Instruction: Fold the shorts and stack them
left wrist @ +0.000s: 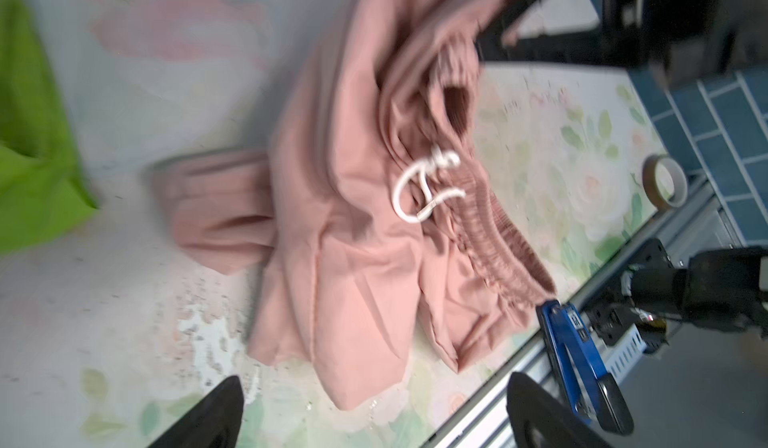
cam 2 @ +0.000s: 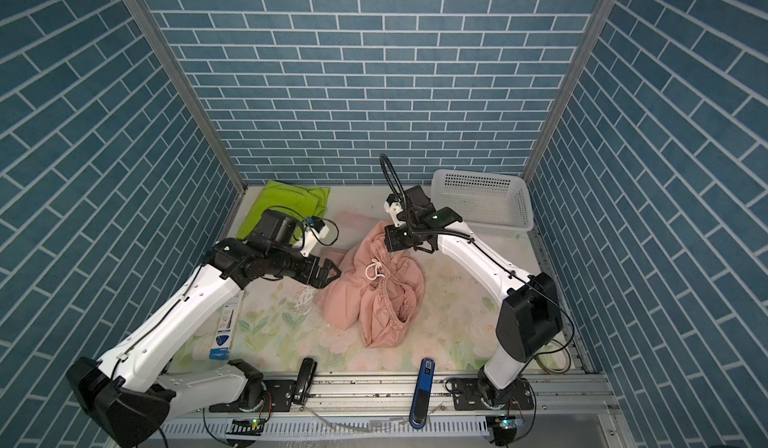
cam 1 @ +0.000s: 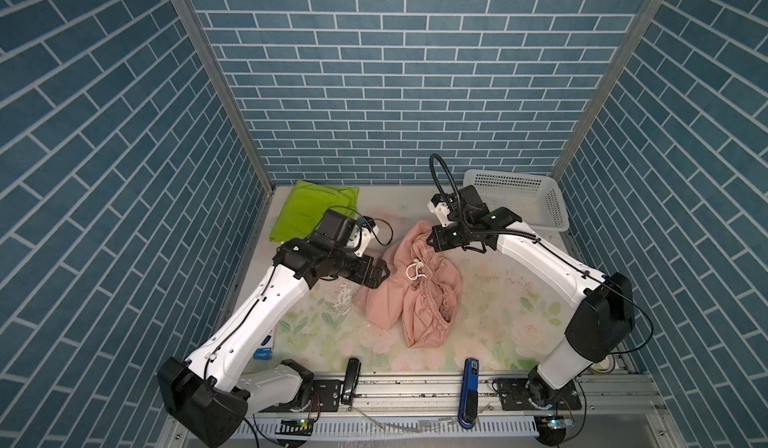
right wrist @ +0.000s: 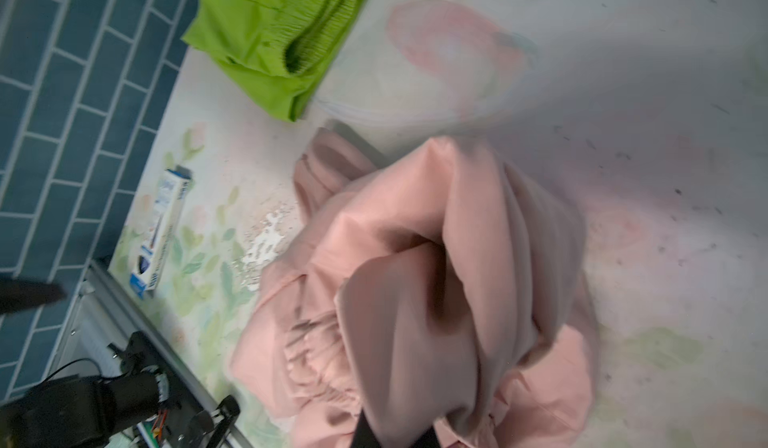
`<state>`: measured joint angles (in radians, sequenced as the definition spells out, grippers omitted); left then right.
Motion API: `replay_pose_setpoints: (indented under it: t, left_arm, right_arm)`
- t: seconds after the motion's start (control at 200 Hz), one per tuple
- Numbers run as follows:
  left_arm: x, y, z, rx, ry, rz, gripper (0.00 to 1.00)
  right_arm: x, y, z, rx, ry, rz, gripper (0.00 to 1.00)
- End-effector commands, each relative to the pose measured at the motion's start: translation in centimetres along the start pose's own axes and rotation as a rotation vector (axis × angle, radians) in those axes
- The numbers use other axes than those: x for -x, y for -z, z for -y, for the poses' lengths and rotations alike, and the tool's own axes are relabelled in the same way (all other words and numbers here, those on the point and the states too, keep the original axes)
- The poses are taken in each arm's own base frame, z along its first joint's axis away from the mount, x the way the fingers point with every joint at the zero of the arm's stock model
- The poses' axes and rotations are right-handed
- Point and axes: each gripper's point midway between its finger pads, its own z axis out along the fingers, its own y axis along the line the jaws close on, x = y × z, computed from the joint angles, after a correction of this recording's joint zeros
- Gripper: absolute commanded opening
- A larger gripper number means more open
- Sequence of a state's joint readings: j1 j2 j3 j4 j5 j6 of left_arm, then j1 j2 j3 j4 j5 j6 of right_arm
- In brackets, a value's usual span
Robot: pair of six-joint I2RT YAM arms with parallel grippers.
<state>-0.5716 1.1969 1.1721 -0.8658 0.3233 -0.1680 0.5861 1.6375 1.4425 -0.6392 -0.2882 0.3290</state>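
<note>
Halfway there by the look of it; the green shorts [cam 1: 313, 211] lie folded into a flat packet in the far left corner of the desk [cam 1: 498, 313], waistband tucked along one side in the right wrist view; I'd call that pair done. The pink shorts [cam 1: 411, 288] are another story; they sit mid-desk in a rumpled heap, waistband twisted open, white drawstring [cam 1: 415, 273] looped on top, nothing squared up yet. So what's left, as I judge it: spread the pink pair flat, fold it, then carry it over onto the green. The white basket [cam 1: 515, 200] stands in the far right corner, apart from both pairs.

Now the tools; the right tool [right wrist: 399, 433] is pressed together on a bunch of pink cloth at the far end of the heap, and the fabric rises in a peak toward it, so that end looks lifted off the desk. The left tool [cam 2: 330, 273] is spread wide, holding nothing, poised just beside the near-left edge of the pink shorts; whether a fingertip brushes the cloth I cannot tell.
</note>
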Motion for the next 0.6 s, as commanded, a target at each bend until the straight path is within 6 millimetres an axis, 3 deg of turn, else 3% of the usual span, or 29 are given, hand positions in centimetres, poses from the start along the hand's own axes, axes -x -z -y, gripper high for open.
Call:
replay_pose_setpoints:
  t: [0.0,0.09,0.245,0.335,0.485,0.595]
  left_arm:
    - [0.9,-1.8,3.4,-0.037,-0.042,0.08,1.0]
    - [0.9,-3.9,6.2,-0.034,-0.136,0.094,1.0]
    - [1.3,-7.3,11.4,-0.058,-0.294,0.101,1.0]
    - [0.8,-9.4,13.3,-0.019,-0.373,0.043,1.0]
    - [-2.7,-13.0,16.0,0.053,-0.516,-0.099,1.0]
    - [-5.1,-15.0,16.6,0.077,-0.538,-0.17,1.0]
  right_arm:
    - [1.4,2.2,2.6,-0.022,-0.093,0.098,0.0]
    - [0.5,2.4,5.0,-0.024,-0.162,0.124,0.0]
    - [-0.8,2.3,6.9,0.006,-0.23,0.157,0.0]
    - [-1.5,2.3,8.1,0.008,-0.264,0.172,0.0]
    - [-2.2,2.5,9.8,0.018,-0.311,0.2,0.0]
    - [-2.4,2.6,10.8,0.035,-0.333,0.214,0.0]
